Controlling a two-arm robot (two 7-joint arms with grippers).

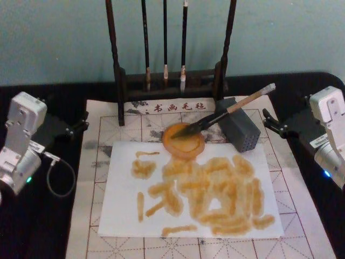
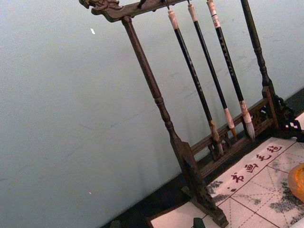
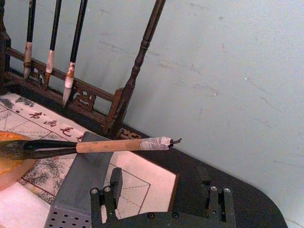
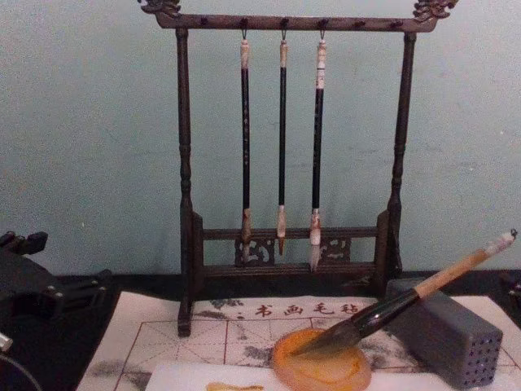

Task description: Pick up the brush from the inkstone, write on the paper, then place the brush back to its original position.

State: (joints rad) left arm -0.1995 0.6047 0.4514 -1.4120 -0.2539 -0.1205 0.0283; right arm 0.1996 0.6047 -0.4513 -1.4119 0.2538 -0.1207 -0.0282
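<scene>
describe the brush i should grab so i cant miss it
In front of the dark wooden rack sits a round orange inkstone. The brush lies slanted, bristles in it, handle propped on the grey block. It is thick and tan-handled, unlike the three thin black brushes hanging on the rack.

Black tabletop [image 1: 81,91], matte. Grid-lined mat [image 1: 97,178] lies flat on it, ink stains + printed chars twd rear edge. Wooden brush rack [image 1: 172,82] stands at mat's rear edge, front feet overlapping mat. Grey cable loop [image 1: 54,181] hangs from L arm just L of mat.
</scene>
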